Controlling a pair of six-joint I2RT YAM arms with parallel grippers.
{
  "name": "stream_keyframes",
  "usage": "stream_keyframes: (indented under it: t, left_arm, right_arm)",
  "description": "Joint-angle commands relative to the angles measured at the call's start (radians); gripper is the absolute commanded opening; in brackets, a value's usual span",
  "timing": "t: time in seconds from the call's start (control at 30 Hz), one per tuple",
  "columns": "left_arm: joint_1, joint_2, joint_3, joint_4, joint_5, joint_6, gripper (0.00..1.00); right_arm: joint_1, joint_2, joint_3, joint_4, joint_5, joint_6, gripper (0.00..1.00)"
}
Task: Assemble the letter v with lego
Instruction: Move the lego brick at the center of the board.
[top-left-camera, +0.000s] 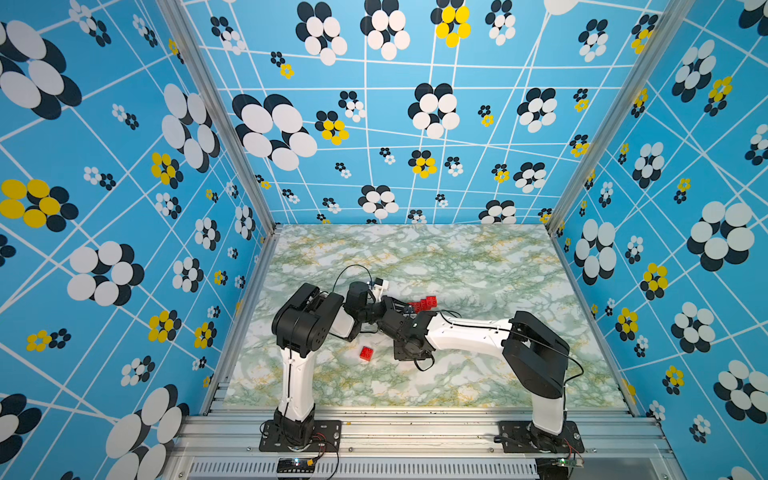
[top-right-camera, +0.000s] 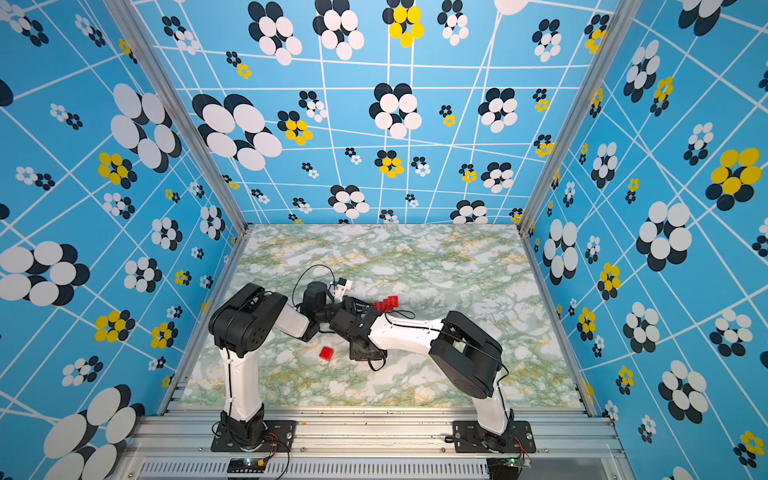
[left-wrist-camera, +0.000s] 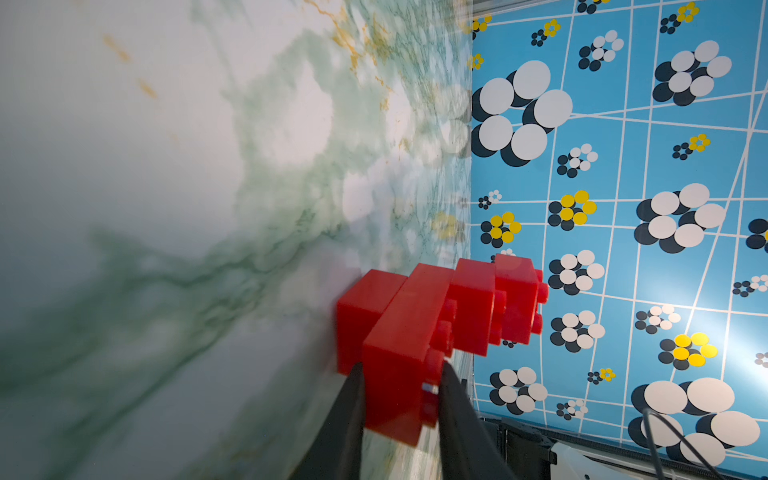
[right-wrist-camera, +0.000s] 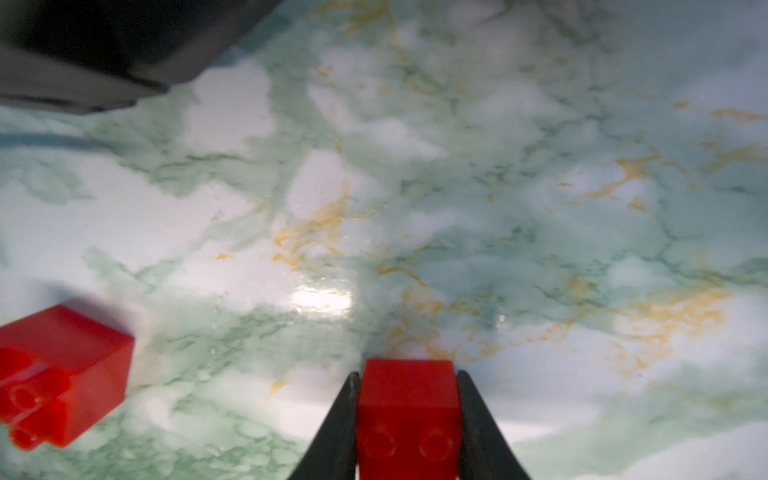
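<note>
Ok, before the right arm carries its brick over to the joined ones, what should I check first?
1. Left gripper closed on the joined bricks: ok.
2. Right gripper closed on the single brick, which sits centred between the fingers: ok.
3. Joined bricks hold together as a stepped row: ok.
4. Single brick's studs lined up with the open end of the row: cannot tell.
5. Loose brick lies on the table, apart from both grippers: ok.
6. Room between the two wrists, which sit close together in both top views: cannot tell.
</note>
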Motion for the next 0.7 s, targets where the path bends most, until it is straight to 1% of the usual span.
stream_keyframes:
  t: [0.0,0.17,0.23,0.33,0.47,0.53,0.67]
  left_arm:
    - [0.01,0.001,-0.025,-0.046,-0.015,0.019,0.25]
    - [0.011,0.001,-0.026,-0.048,-0.013,0.022,0.24]
    - [0.011,0.006,-0.025,-0.046,-0.013,0.023,0.24]
    - [0.01,0.012,-0.021,-0.042,-0.013,0.019,0.24]
    - [0.01,0.013,-0.017,-0.044,-0.012,0.019,0.24]
    - [0.01,0.012,-0.013,-0.051,-0.011,0.023,0.24]
    - [0.013,0.015,-0.007,-0.057,-0.007,0.029,0.24]
  right_arm:
    - [-0.034,-0.079,-0.048,-0.067,0.029,-0.032,0.31]
    - [-0.114,-0.2,-0.169,-0.114,0.064,-0.112,0.31]
    - [-0.145,-0.231,-0.224,-0.103,0.057,-0.138,0.31]
    - [-0.173,-0.249,-0.263,-0.087,0.056,-0.154,0.32]
    - [-0.187,-0.236,-0.264,-0.078,0.055,-0.151,0.33]
    - [-0.187,-0.222,-0.256,-0.086,0.054,-0.145,0.37]
    - [-0.186,-0.258,-0.232,-0.119,0.081,-0.126,0.63]
